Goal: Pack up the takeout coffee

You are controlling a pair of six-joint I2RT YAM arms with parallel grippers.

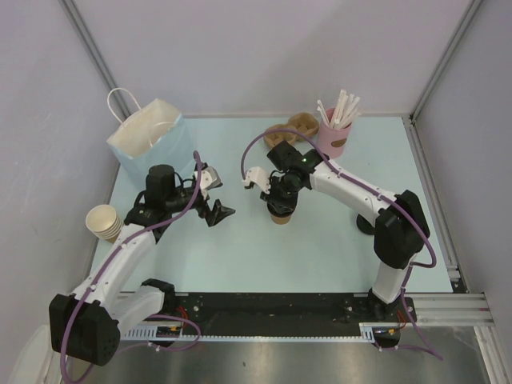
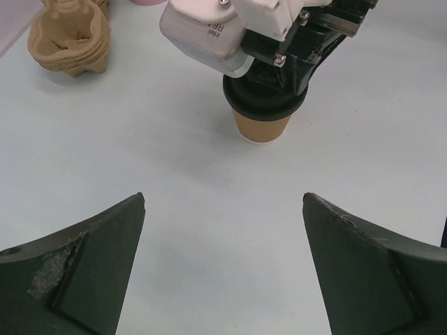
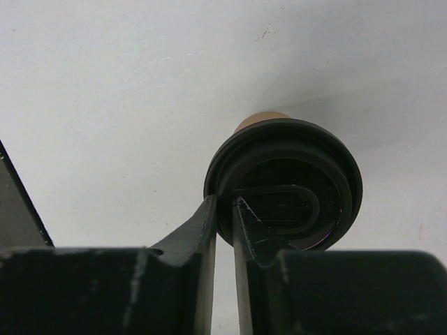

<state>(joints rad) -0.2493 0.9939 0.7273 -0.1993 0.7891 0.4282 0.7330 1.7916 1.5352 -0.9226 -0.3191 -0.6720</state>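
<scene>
The takeout coffee (image 1: 280, 216) is a small tan paper cup (image 2: 262, 127) with a black lid (image 3: 286, 181), standing upright on the pale table near the middle. My right gripper (image 1: 280, 202) hangs directly over it. In the right wrist view its gripper (image 3: 223, 200) straddles the lid's near rim, one finger outside and one inside, with a narrow gap between the jaws. My left gripper (image 1: 220, 211) hovers to the cup's left, pointing at it. Its jaws (image 2: 223, 202) are wide open with only bare table between them.
A light blue paper bag (image 1: 152, 140) stands open at the back left. A stack of lidless tan cups (image 1: 104, 222) lies by the left edge. Brown pulp cup carriers (image 1: 302, 124) and a pink cup of white straws (image 1: 334, 136) stand at the back.
</scene>
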